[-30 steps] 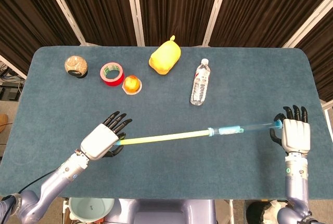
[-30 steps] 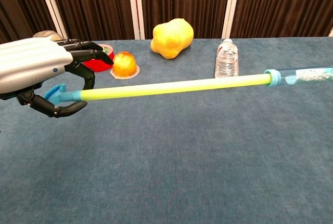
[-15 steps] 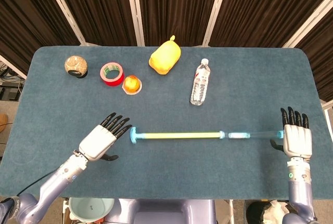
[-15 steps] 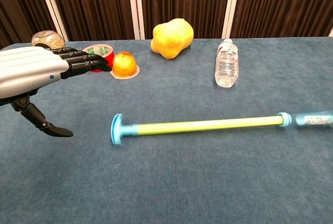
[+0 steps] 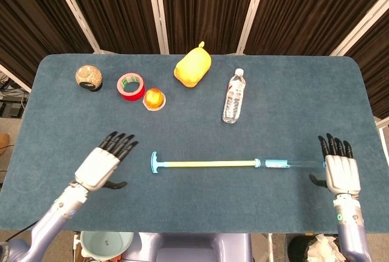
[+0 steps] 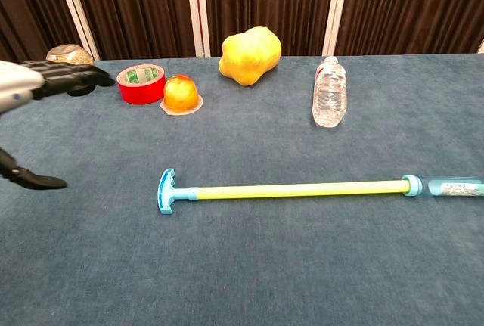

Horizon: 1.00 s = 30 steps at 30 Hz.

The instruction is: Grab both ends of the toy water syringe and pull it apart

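Across the lower middle of the head view, the toy water syringe (image 5: 231, 164), its yellow-green plunger rod drawn far out of the clear blue barrel, lies flat on the teal cloth table (image 5: 273, 201). Left hand (image 5: 100, 166) hovers well apart from the T-handle, fingers spread, holding nothing. Right hand (image 5: 339, 171) sits just beside the barrel tip, fingers likewise spread and empty.

The head view looks steeply down from above the robot onto the whole tabletop (image 5: 304, 92), curtains at the far edge. The chest view sits lower and nearer, facing forward across the tabletop's centre. Both share the toy water syringe (image 5: 206, 164) and far-side objects.
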Each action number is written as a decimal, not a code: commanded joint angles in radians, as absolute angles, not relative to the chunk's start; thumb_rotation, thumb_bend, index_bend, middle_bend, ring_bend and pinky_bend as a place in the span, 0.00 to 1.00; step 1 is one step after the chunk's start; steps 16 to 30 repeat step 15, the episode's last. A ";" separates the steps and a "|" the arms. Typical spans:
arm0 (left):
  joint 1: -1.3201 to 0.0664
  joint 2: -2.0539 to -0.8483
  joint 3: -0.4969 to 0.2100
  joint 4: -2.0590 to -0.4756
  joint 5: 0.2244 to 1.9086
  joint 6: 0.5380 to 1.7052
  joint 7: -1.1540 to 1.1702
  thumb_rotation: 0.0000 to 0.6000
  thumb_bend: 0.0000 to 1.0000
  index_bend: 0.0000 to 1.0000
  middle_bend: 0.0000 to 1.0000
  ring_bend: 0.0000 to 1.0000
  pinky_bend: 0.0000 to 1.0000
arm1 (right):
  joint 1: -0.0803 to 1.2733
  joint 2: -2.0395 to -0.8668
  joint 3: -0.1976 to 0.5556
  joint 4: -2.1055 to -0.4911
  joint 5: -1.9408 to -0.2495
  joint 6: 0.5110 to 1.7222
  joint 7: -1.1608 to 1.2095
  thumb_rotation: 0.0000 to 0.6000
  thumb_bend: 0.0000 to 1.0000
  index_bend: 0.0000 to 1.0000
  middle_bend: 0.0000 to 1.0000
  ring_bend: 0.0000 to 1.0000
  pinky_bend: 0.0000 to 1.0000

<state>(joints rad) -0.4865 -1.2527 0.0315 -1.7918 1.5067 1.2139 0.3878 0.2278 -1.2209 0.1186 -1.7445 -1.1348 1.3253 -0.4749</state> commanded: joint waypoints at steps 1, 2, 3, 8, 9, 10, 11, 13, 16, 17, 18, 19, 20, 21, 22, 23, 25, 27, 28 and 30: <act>-0.394 -1.209 0.066 -1.824 1.489 1.316 0.318 1.00 0.05 0.02 0.00 0.00 0.04 | 0.185 -1.178 0.043 -1.788 -1.250 1.347 -0.415 1.00 0.19 0.02 0.00 0.00 0.00; -0.363 -1.196 0.082 -1.831 1.493 1.348 0.290 1.00 0.05 0.01 0.00 0.00 0.04 | 0.171 -1.168 0.017 -1.790 -1.295 1.357 -0.396 1.00 0.18 0.02 0.00 0.00 0.00; -0.344 -1.188 0.092 -1.830 1.500 1.369 0.275 1.00 0.05 0.01 0.00 0.00 0.04 | 0.163 -1.163 0.001 -1.789 -1.324 1.363 -0.383 1.00 0.17 0.02 0.00 0.00 0.00; -0.252 -1.159 0.149 -1.773 1.558 1.472 0.220 1.00 0.05 0.00 0.00 0.00 0.02 | 0.123 -1.151 -0.083 -1.725 -1.499 1.416 -0.321 1.00 0.16 0.02 0.00 0.00 0.00; -0.241 -1.157 0.154 -1.760 1.566 1.486 0.212 1.00 0.05 0.00 0.00 0.00 0.01 | 0.118 -1.153 -0.091 -1.705 -1.526 1.428 -0.309 1.00 0.15 0.02 0.00 0.00 0.00; -0.230 -1.155 0.158 -1.747 1.573 1.499 0.204 1.00 0.05 0.00 0.00 0.00 0.01 | 0.113 -1.157 -0.098 -1.684 -1.550 1.441 -0.296 1.00 0.15 0.02 0.00 0.00 0.00; -0.220 -1.153 0.159 -1.729 1.580 1.514 0.198 1.00 0.05 0.00 0.00 0.00 0.01 | 0.107 -1.160 -0.104 -1.664 -1.571 1.454 -0.278 1.00 0.15 0.02 0.00 0.00 0.00; -0.203 -1.156 0.160 -1.693 1.592 1.538 0.178 1.00 0.05 0.00 0.00 0.00 0.00 | 0.096 -1.166 -0.114 -1.628 -1.603 1.477 -0.240 1.00 0.15 0.02 0.00 0.00 0.00; -0.194 -1.157 0.161 -1.683 1.590 1.544 0.161 1.00 0.05 0.00 0.00 0.00 0.00 | 0.091 -1.170 -0.116 -1.611 -1.613 1.488 -0.219 1.00 0.15 0.02 0.00 0.00 0.00; -0.194 -1.157 0.161 -1.683 1.590 1.544 0.161 1.00 0.05 0.00 0.00 0.00 0.00 | 0.091 -1.170 -0.116 -1.611 -1.613 1.488 -0.219 1.00 0.15 0.02 0.00 0.00 0.00; -0.194 -1.157 0.161 -1.683 1.590 1.544 0.161 1.00 0.05 0.00 0.00 0.00 0.00 | 0.091 -1.170 -0.116 -1.611 -1.613 1.488 -0.219 1.00 0.15 0.02 0.00 0.00 0.00; -0.194 -1.157 0.161 -1.683 1.590 1.544 0.161 1.00 0.05 0.00 0.00 0.00 0.00 | 0.091 -1.170 -0.116 -1.611 -1.613 1.488 -0.219 1.00 0.15 0.02 0.00 0.00 0.00; -0.194 -1.157 0.161 -1.683 1.590 1.544 0.161 1.00 0.05 0.00 0.00 0.00 0.00 | 0.091 -1.170 -0.116 -1.611 -1.613 1.488 -0.219 1.00 0.15 0.02 0.00 0.00 0.00; -0.194 -1.157 0.161 -1.683 1.590 1.544 0.161 1.00 0.05 0.00 0.00 0.00 0.00 | 0.091 -1.170 -0.116 -1.611 -1.613 1.488 -0.219 1.00 0.15 0.02 0.00 0.00 0.00; -0.194 -1.157 0.161 -1.683 1.590 1.544 0.161 1.00 0.05 0.00 0.00 0.00 0.00 | 0.091 -1.170 -0.116 -1.611 -1.613 1.488 -0.219 1.00 0.15 0.02 0.00 0.00 0.00; -0.194 -1.157 0.161 -1.683 1.590 1.544 0.161 1.00 0.05 0.00 0.00 0.00 0.00 | 0.091 -1.170 -0.116 -1.611 -1.613 1.488 -0.219 1.00 0.15 0.02 0.00 0.00 0.00; -0.194 -1.157 0.161 -1.683 1.590 1.544 0.161 1.00 0.05 0.00 0.00 0.00 0.00 | 0.091 -1.170 -0.116 -1.611 -1.613 1.488 -0.219 1.00 0.15 0.02 0.00 0.00 0.00; -0.194 -1.157 0.161 -1.683 1.590 1.544 0.161 1.00 0.05 0.00 0.00 0.00 0.00 | 0.091 -1.170 -0.116 -1.611 -1.613 1.488 -0.219 1.00 0.15 0.02 0.00 0.00 0.00; -0.194 -1.157 0.161 -1.683 1.590 1.544 0.161 1.00 0.05 0.00 0.00 0.00 0.00 | 0.091 -1.170 -0.116 -1.611 -1.613 1.488 -0.219 1.00 0.15 0.02 0.00 0.00 0.00; -0.194 -1.157 0.161 -1.683 1.590 1.544 0.161 1.00 0.05 0.00 0.00 0.00 0.00 | 0.091 -1.170 -0.116 -1.611 -1.613 1.488 -0.219 1.00 0.15 0.02 0.00 0.00 0.00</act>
